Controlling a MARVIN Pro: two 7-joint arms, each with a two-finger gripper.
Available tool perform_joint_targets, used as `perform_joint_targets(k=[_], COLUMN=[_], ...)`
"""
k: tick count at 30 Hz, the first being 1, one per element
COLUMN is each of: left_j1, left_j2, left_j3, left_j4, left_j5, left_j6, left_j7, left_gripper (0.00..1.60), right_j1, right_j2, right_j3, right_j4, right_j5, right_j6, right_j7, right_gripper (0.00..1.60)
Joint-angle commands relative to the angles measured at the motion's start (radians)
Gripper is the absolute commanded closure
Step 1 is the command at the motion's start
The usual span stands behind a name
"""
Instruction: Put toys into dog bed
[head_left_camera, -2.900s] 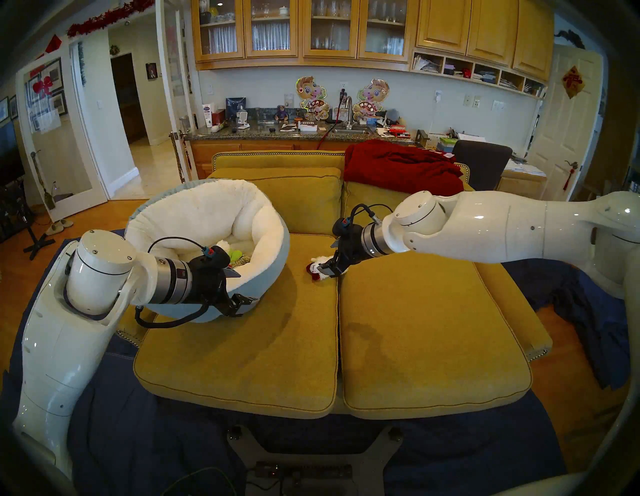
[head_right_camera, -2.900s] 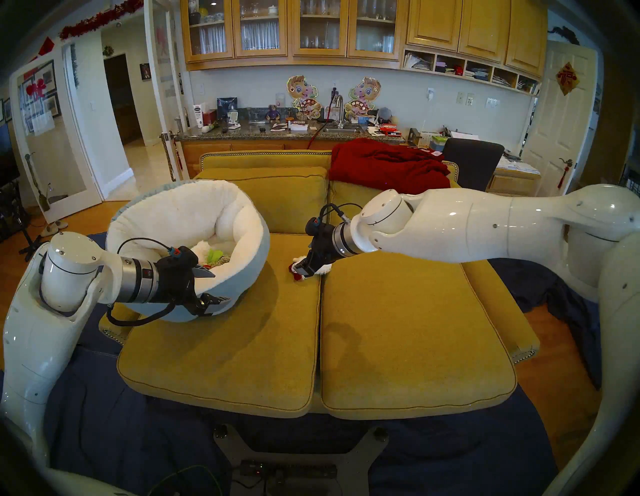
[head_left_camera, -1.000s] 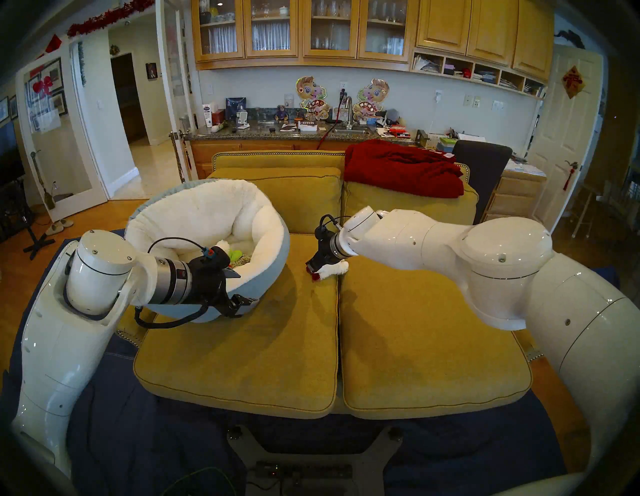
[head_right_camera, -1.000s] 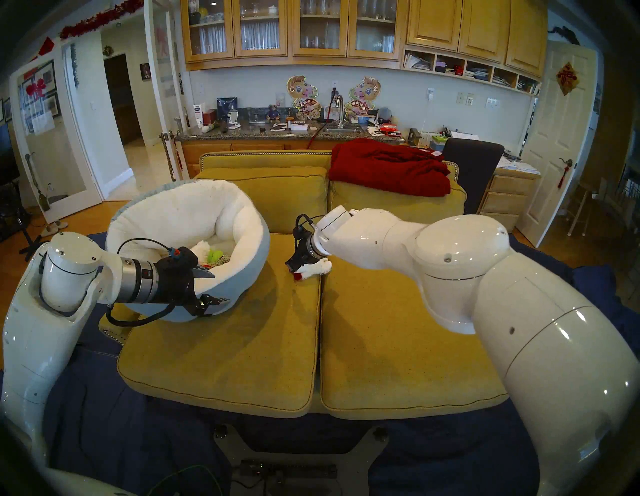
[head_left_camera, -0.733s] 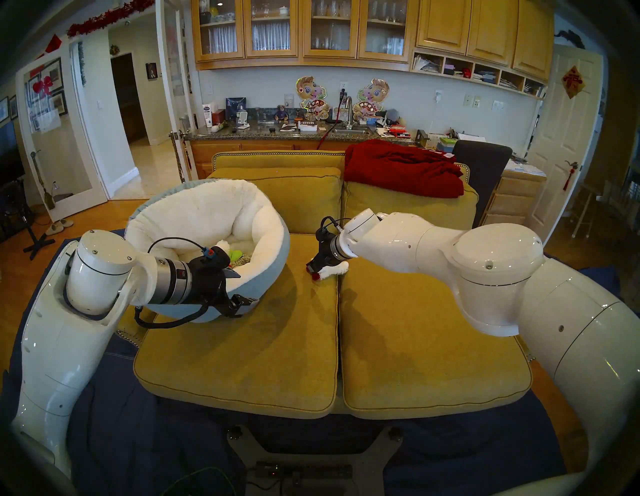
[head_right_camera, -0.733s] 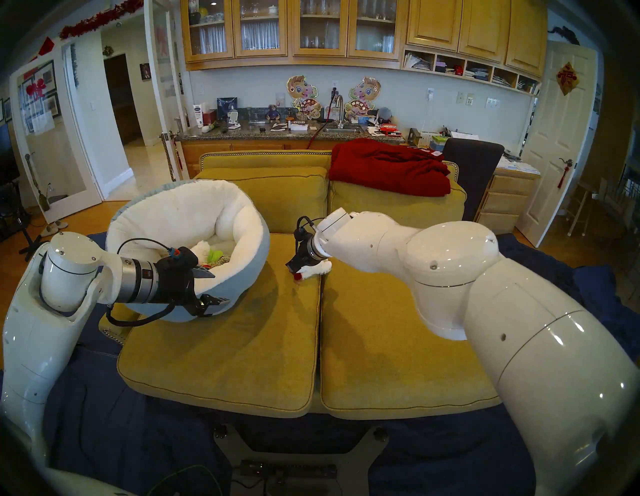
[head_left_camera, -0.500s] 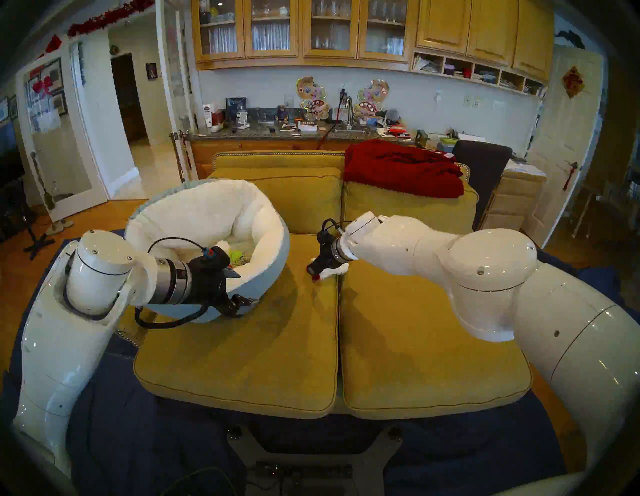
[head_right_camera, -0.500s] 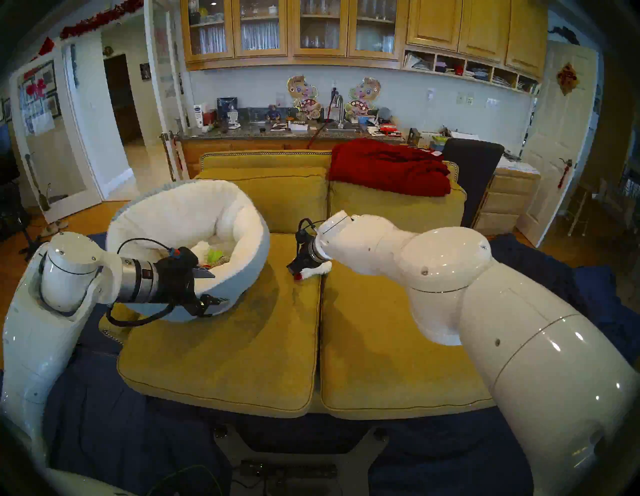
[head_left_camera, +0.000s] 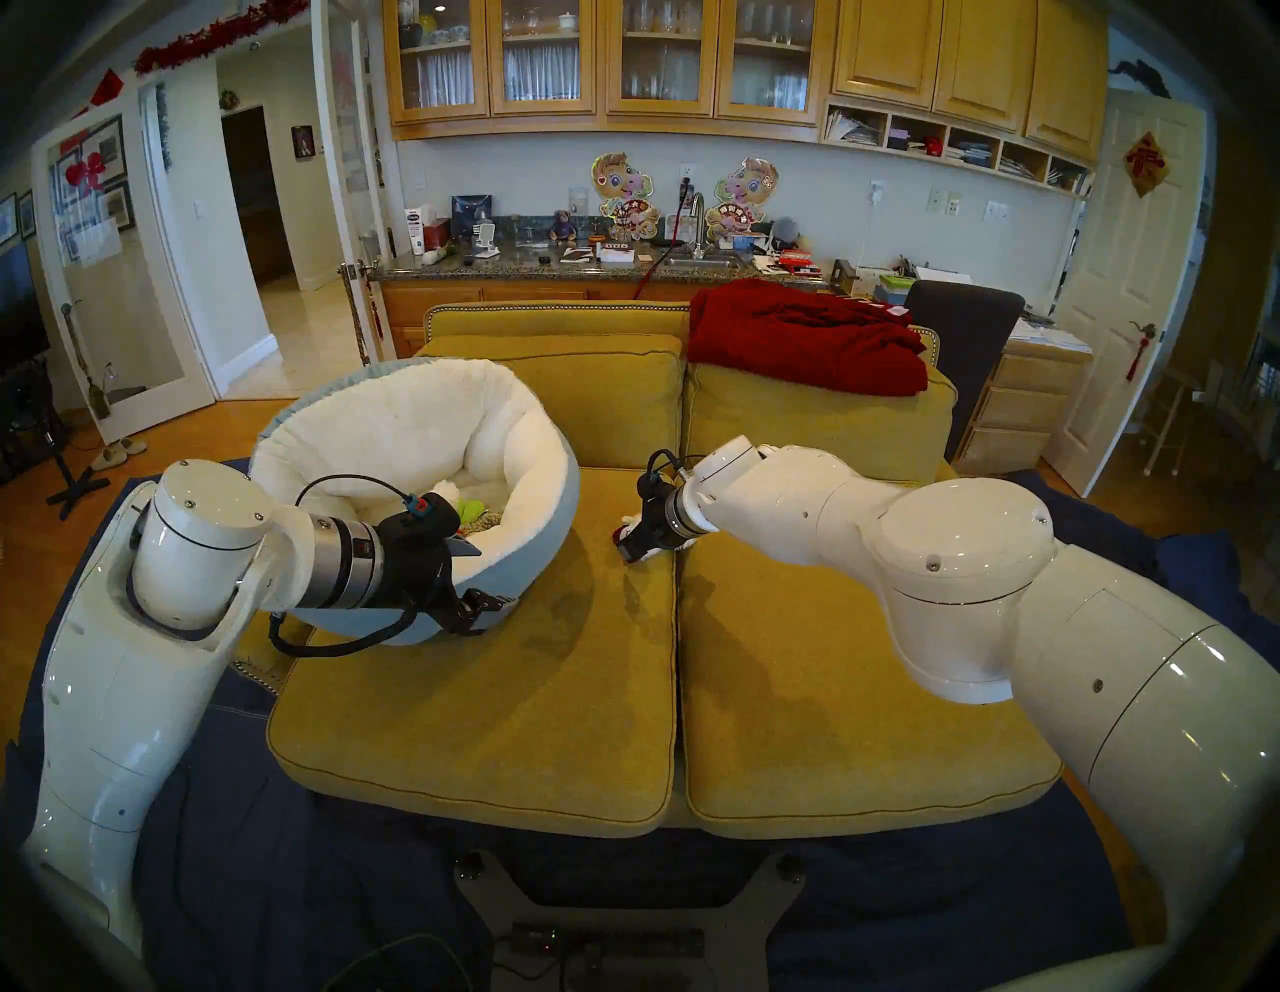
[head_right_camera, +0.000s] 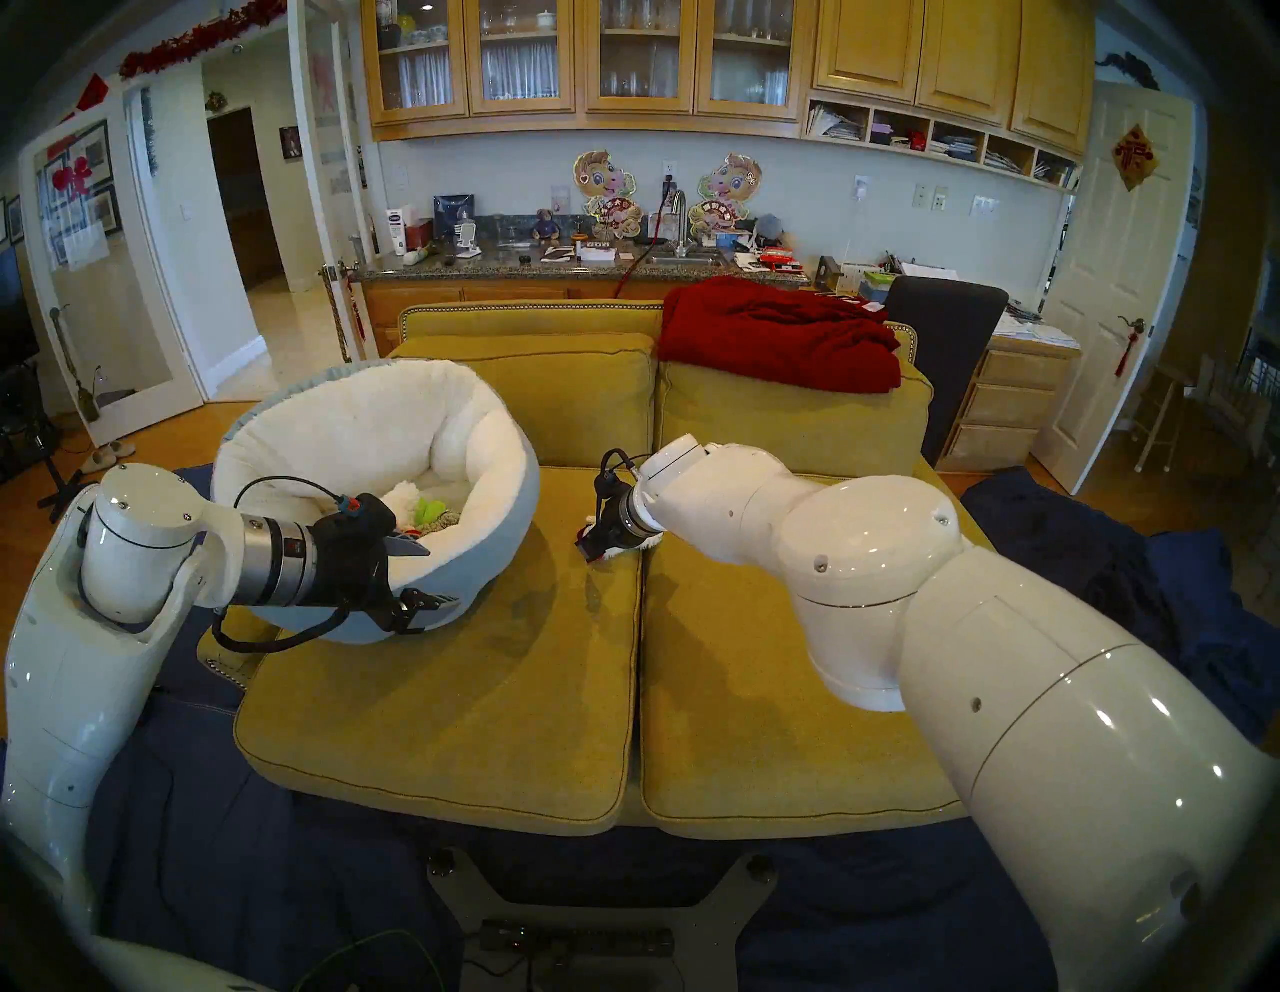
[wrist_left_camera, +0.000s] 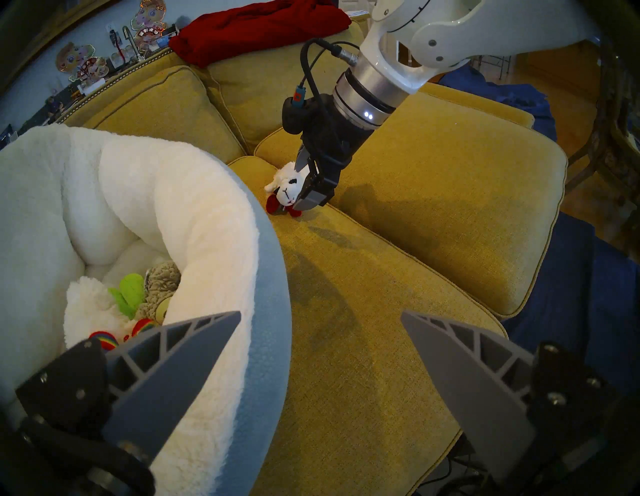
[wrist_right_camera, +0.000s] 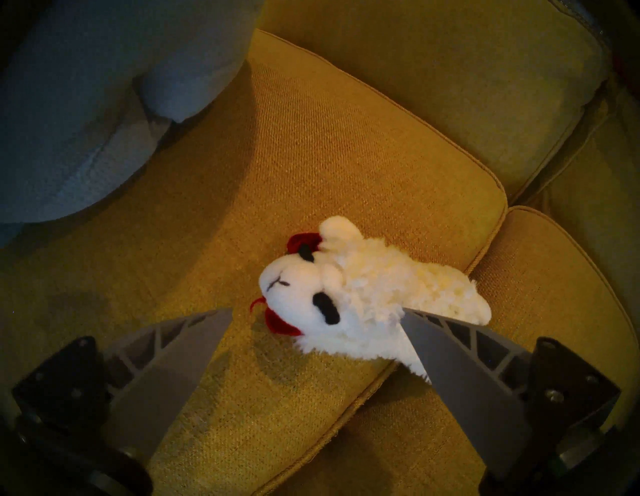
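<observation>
Right gripper (wrist_right_camera: 317, 313) spread over the lamb (wrist_right_camera: 349, 294) on the sofa (head_left_camera: 485, 693)

The lamb lies at the cushion seam, touching one finger, not grasped. Left gripper (wrist_left_camera: 320, 320) hangs released beside the bed (wrist_left_camera: 270, 277), where the cactus (wrist_left_camera: 130, 291), a tan toy (wrist_left_camera: 161, 282) and a rainbow-trimmed lamb (wrist_left_camera: 93, 308) lie.

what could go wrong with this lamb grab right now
1. The right gripper is open and off-centre: one finger lies over the white lamb, the other over bare cushion, so closing may pinch only fluff.
2. The lamb lies by the cushion seam and could get pushed into the gap.
3. The dog bed has a high rim to clear.
</observation>
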Motion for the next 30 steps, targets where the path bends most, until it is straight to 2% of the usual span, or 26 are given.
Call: perform_joint_targets(k=[1,3,7,10,12,19,30], left_j1=[-0.021,-0.021,-0.022,-0.022,-0.023,-0.025,-0.029], left_j2=[-0.002,-0.002,-0.002,-0.002,-0.002,-0.003,-0.007], left_j3=[-0.010,-0.010,-0.010,-0.010,-0.010,-0.011,-0.011], left_j4=[-0.012,-0.012,-0.012,-0.012,-0.012,-0.013,-0.012], left_j5=[-0.004,-0.004,-0.005,-0.005,-0.005,-0.006,-0.009], left_j6=[-0.004,-0.004,-0.004,-0.004,-0.004,-0.004,-0.004], left_j7=[0.001,0.001,0.001,0.001,0.001,0.001,0.001], left_gripper=[0.00,0.00,0.00,0.00,0.00,0.00,0.00], right_j1=[0.014,0.012,0.007,0.003,0.002,0.020,0.111], right_j2=[-0.028,-0.032,-0.041,-0.046,-0.048,-0.044,0.016], right_j3=[0.004,0.004,0.003,0.003,0.003,-0.007,-0.036], right_j4=[0.037,0.044,0.057,0.068,0.074,0.095,0.128], right_j5=[-0.001,0.000,0.000,0.000,0.000,-0.008,-0.061], right_j6=[-0.007,-0.007,-0.007,-0.008,-0.008,-0.005,-0.030], right_j7=[0.005,0.009,0.014,0.020,0.025,0.063,0.254], right_gripper=[0.89,1.10,1.19,1.37,1.60,1.60,1.60])
